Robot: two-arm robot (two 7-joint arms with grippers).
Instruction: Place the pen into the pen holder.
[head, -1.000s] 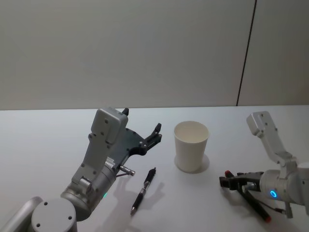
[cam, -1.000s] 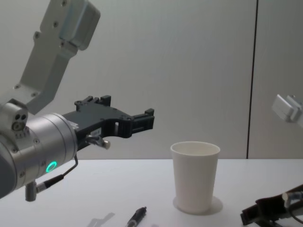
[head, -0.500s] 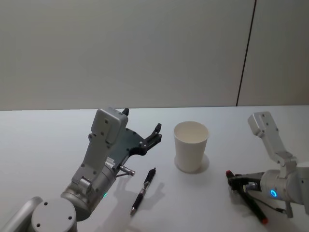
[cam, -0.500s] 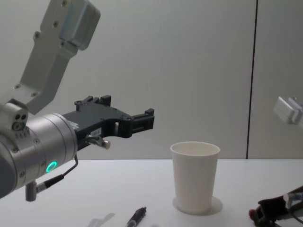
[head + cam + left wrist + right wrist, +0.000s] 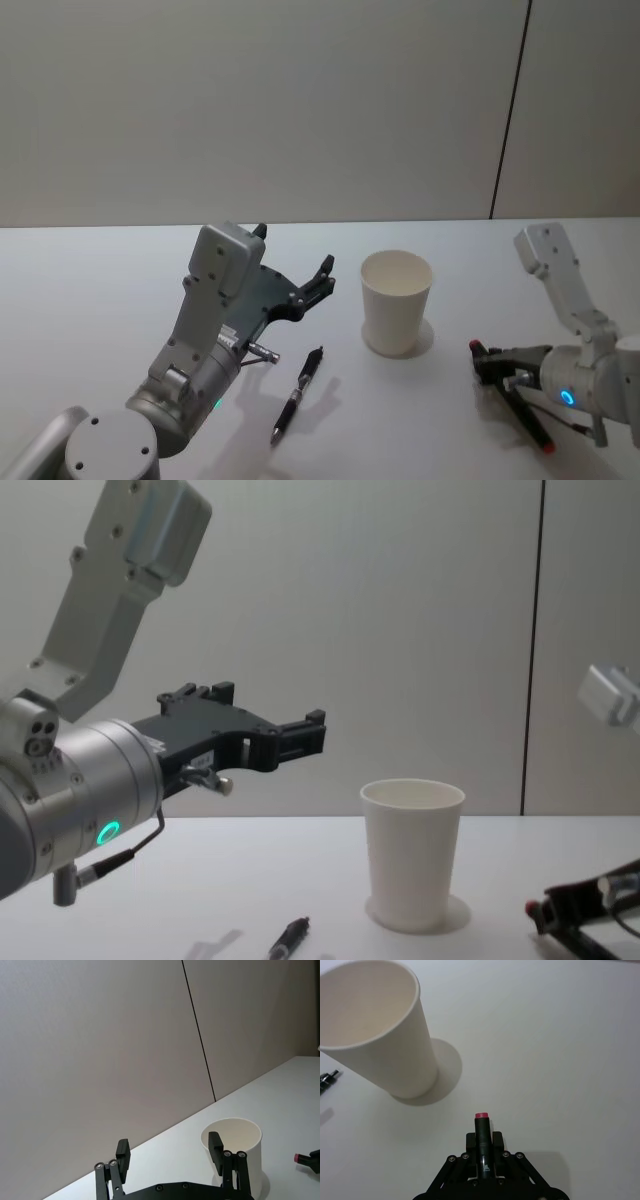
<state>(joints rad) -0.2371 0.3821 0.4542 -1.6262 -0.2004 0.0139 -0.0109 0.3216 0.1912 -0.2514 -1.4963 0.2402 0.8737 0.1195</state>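
- White paper with a rolled rim: the pen holder (image 5: 396, 318) stands upright on the pale table (image 5: 90, 300), its mouth open.
- Right of the pen holder and low over the table, the right hand (image 5: 487, 358) is clamped on a dark pen (image 5: 481, 1132) with a pink-red end.
- In the right wrist view that end juts just past the fingertips and points past the right side of the pen holder, apart from it.
- In the head view the rest of the pen trails back from the hand, away from the pen holder, to a second red tip. Whether that tip touches the table cannot be told.
- Left of the pen holder, the left hand (image 5: 293, 250) hangs above the level of the rim. Its black fingers are spread wide and grip nothing.
- A black pen (image 5: 297, 395) lies flat on the table, left of the pen holder and nearer the robot. It is clear of the holder's base.
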